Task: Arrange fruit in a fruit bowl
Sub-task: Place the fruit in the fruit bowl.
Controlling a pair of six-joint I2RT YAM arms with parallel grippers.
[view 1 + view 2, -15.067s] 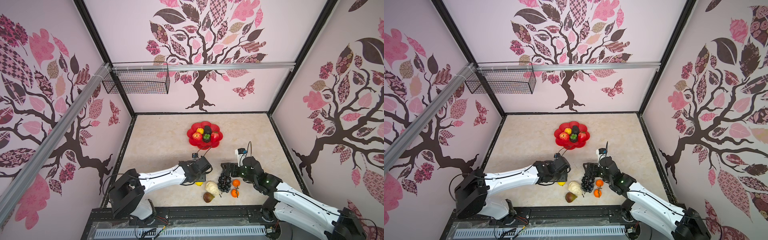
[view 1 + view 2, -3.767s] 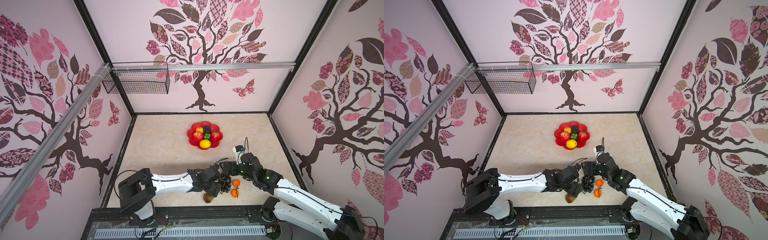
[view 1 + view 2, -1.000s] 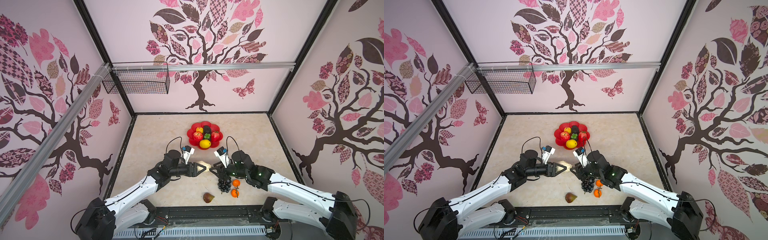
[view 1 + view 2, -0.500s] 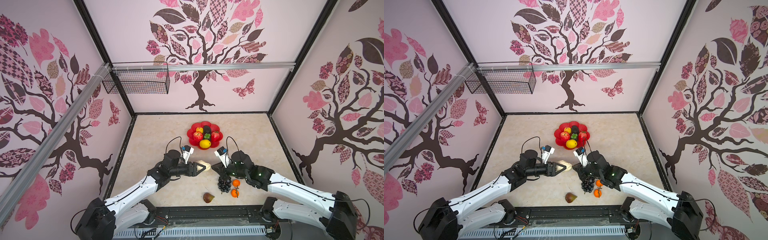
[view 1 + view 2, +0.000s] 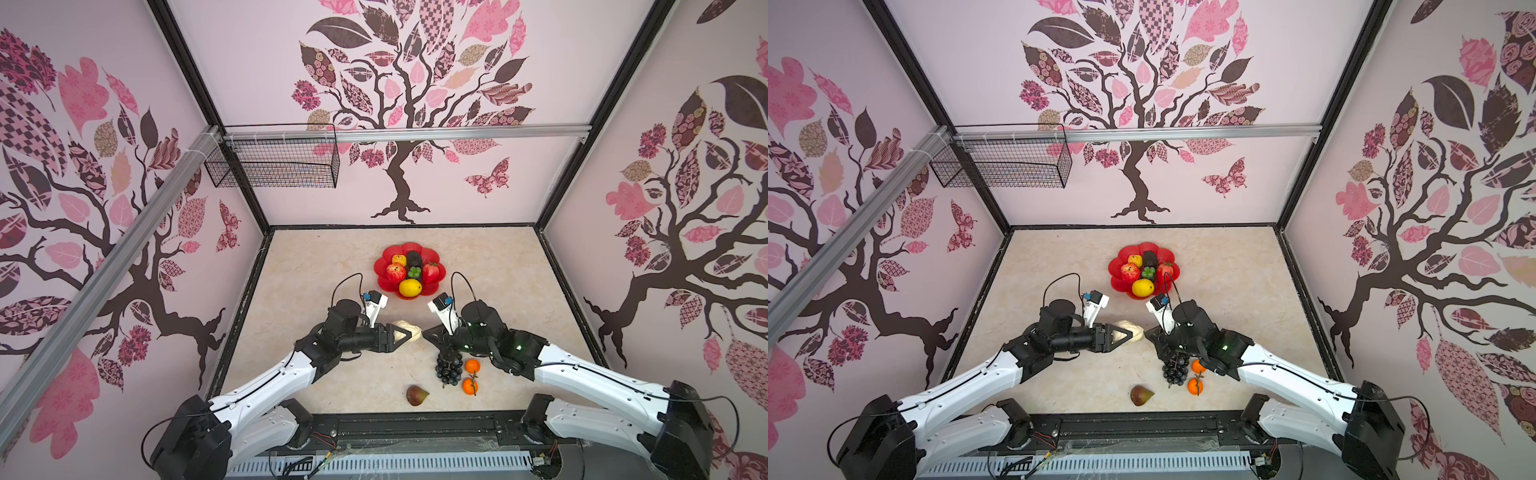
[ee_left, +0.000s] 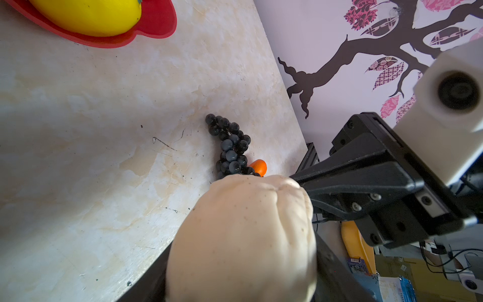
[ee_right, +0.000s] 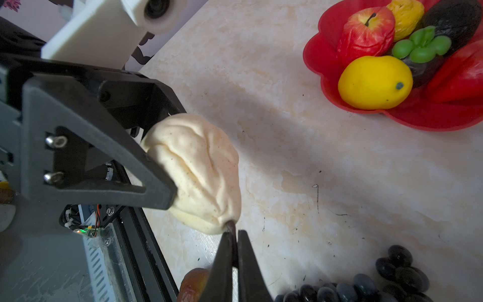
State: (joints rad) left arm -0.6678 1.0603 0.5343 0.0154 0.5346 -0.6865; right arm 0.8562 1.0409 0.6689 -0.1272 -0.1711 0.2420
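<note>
While the tabletop (image 5: 316, 266) is carrying a red bowl (image 5: 379, 266) just behind its middle, the two arms are meeting in the air between that bowl and the front edge. The left gripper (image 5: 400, 335) is opening around a cream fruit (image 5: 411, 326) between its fingers, above the surface. The right gripper (image 5: 424, 336) is pinching that fruit's dark stem (image 7: 231, 227), its fingers closed almost together. The bowl is holding an avocado (image 5: 414, 259), a strawberry (image 5: 430, 272), an apple (image 5: 395, 272), a lemon (image 5: 410, 287) and a small yellow pear (image 5: 399, 260). A bunch of grapes (image 5: 449, 368) is lying near the front edge, right of the middle. A fig (image 5: 415, 395) is sitting nearer that edge, left of the grapes. Two oranges (image 5: 472, 366) (image 5: 470, 386) are lying just right of the grapes.
</note>
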